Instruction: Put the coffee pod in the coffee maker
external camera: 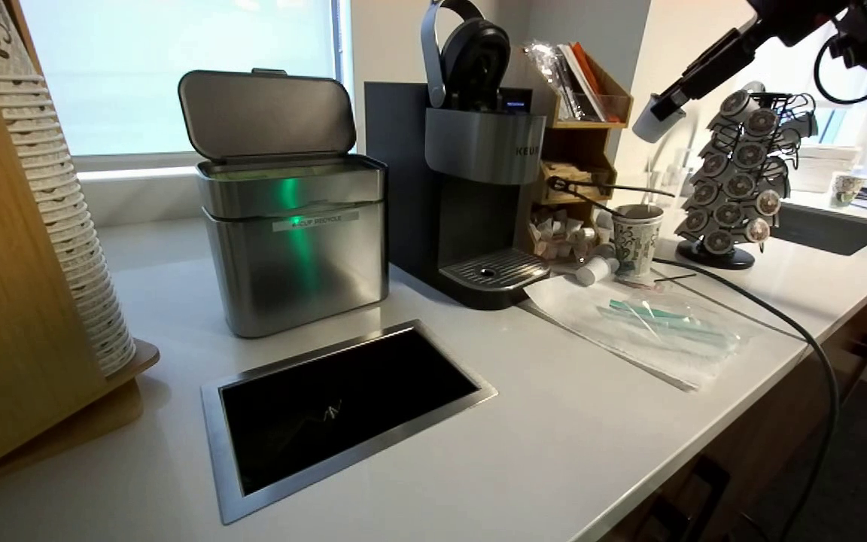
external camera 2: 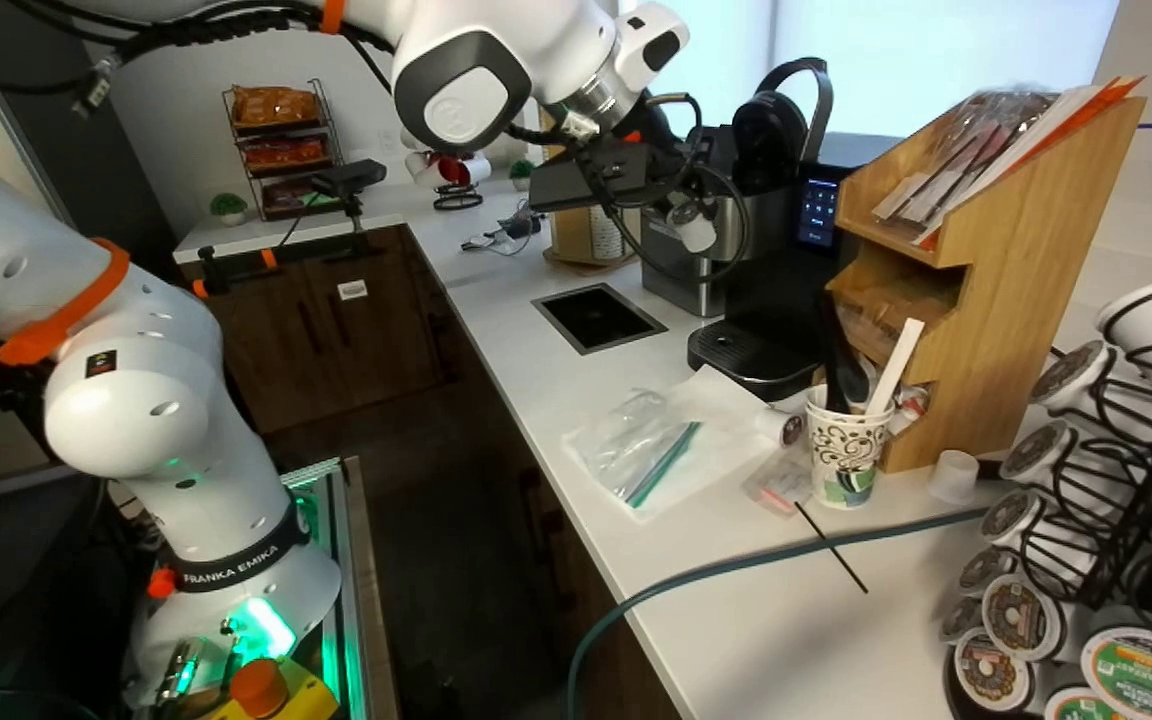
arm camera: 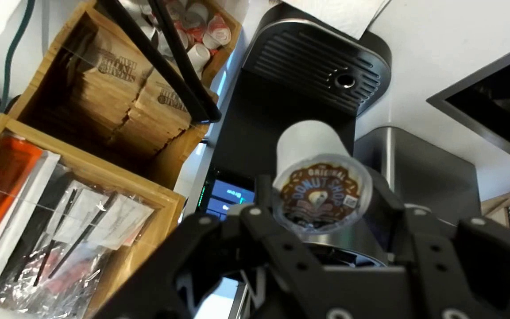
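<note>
"White coffee pod [arm camera: 314, 175], quick: where do we have it?"

"In the hand [arm camera: 323, 191]. Wrist view gives us the fingers [arm camera: 262, 191] gripping it from both sides, printed lid [arm camera: 323, 197] facing us, Donut Shop readable."

"Seated in the coffee maker [external camera: 483, 147] or up in the air?"

"In the air. In an exterior view we get it tilted, apart from the machine, clear gap between the two."

"And the machine itself?"

"Black top [external camera: 476, 64] tipped up, silver handle [external camera: 431, 56] raised with it, screen [external camera 2: 818, 212] lit. In the wrist view we look down on its ridged drip tray [arm camera: 299, 62]."

"Neighbours, fast."

"Steel container [external camera: 305, 263] just beside it, hinged cover [external camera: 272, 117] standing open. Steel-framed opening [external camera: 223, 452] let into the tabletop [external camera: 516, 436], on the near side of both in an exterior view."

"Other side?"

"Wooden organiser [external camera 2: 1056, 300], then a paper cup [external camera 2: 846, 460] holding a black utensil [external camera 2: 839, 370] and a white stick [external camera 2: 896, 365]. We have a loose pod [external camera 2: 781, 427] lying near the cup; touching or not, we can't say. Plastic bag [external camera 2: 616, 445] with a green strip [external camera 2: 664, 464] lies on white paper [external camera 2: 721, 410]. Black wire rack [external camera: 716, 257] loaded with pods [external camera: 740, 184] farther along."
</note>
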